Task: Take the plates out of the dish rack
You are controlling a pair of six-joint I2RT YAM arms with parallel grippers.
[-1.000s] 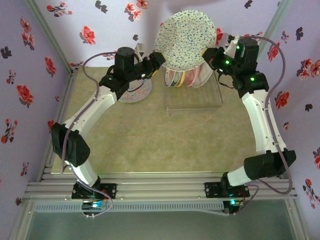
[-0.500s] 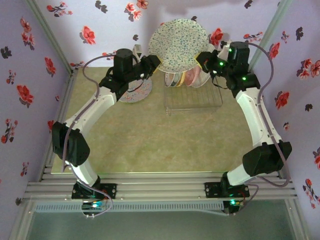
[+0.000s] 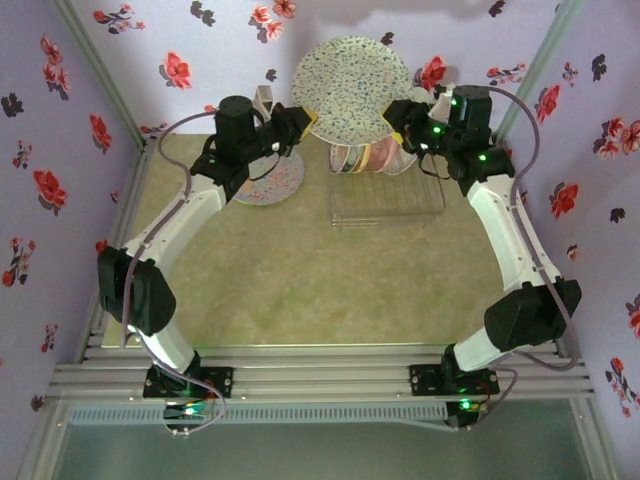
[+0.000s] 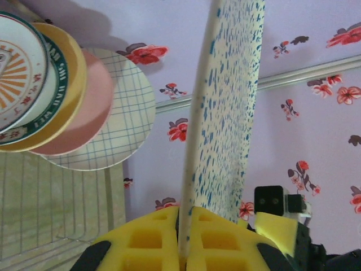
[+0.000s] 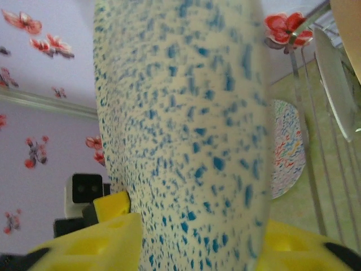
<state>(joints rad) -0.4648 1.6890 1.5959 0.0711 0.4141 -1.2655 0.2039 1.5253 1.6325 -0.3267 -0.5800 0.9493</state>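
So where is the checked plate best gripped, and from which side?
Probably its top rim, from above. The checked plate stands on edge in the rack, the pink plate covers much of one face, and the wires hold its lower edge, so the thin upper rim is the free part.

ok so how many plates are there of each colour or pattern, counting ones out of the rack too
blue-speckled plate: 1
multicolour-speckled plate: 1
checked plate: 1
pink plate: 1
orange-yellow plate: 1
white plate with orange centre design: 1
total: 6
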